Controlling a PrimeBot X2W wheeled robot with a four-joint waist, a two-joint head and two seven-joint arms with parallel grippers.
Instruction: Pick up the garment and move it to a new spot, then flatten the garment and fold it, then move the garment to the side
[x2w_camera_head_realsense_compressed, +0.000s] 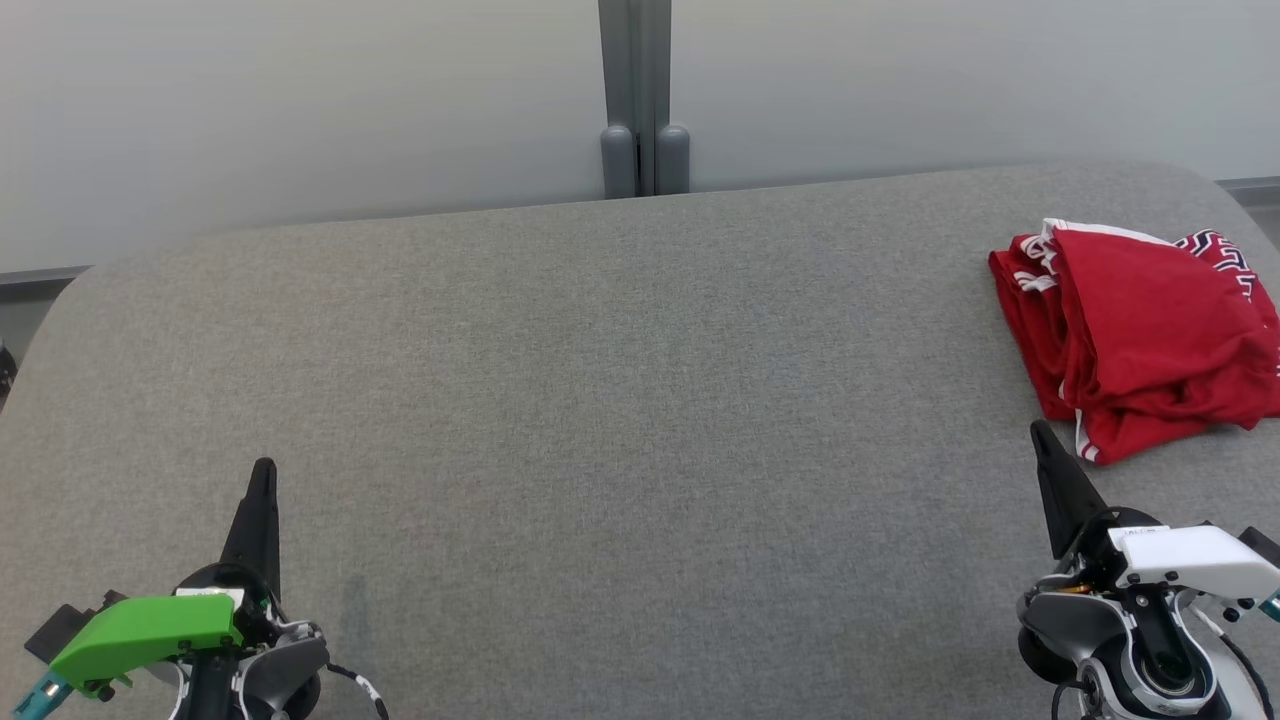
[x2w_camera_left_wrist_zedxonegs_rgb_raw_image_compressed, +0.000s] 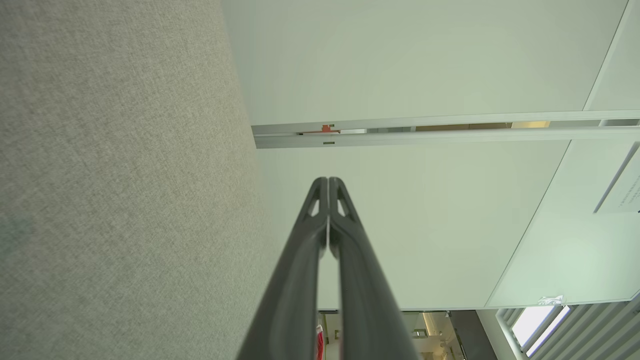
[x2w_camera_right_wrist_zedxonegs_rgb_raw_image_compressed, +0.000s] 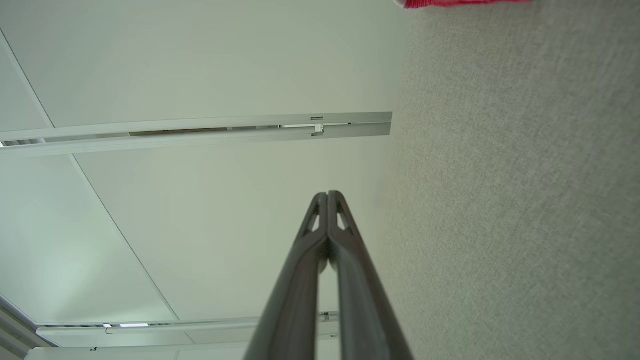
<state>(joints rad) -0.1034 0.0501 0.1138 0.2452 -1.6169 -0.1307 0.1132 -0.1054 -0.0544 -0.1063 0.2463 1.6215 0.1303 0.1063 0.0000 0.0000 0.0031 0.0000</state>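
The garment (x2w_camera_head_realsense_compressed: 1140, 340), red cloth with white and dark trim, lies folded in a loose bundle at the far right of the grey table (x2w_camera_head_realsense_compressed: 600, 400); a thin red strip of the garment (x2w_camera_right_wrist_zedxonegs_rgb_raw_image_compressed: 460, 3) shows at the top edge of the right wrist view. My right gripper (x2w_camera_head_realsense_compressed: 1040, 430) is shut and empty, its tip just short of the garment's near edge. My left gripper (x2w_camera_head_realsense_compressed: 264, 466) is shut and empty at the lower left, far from the cloth. In the wrist views, both the left gripper (x2w_camera_left_wrist_zedxonegs_rgb_raw_image_compressed: 328, 180) and the right gripper (x2w_camera_right_wrist_zedxonegs_rgb_raw_image_compressed: 328, 194) have their fingertips pressed together.
Behind the table stands a pale partition wall with a grey post (x2w_camera_head_realsense_compressed: 644, 100) at its middle. The table's rounded corners show at the far left and far right.
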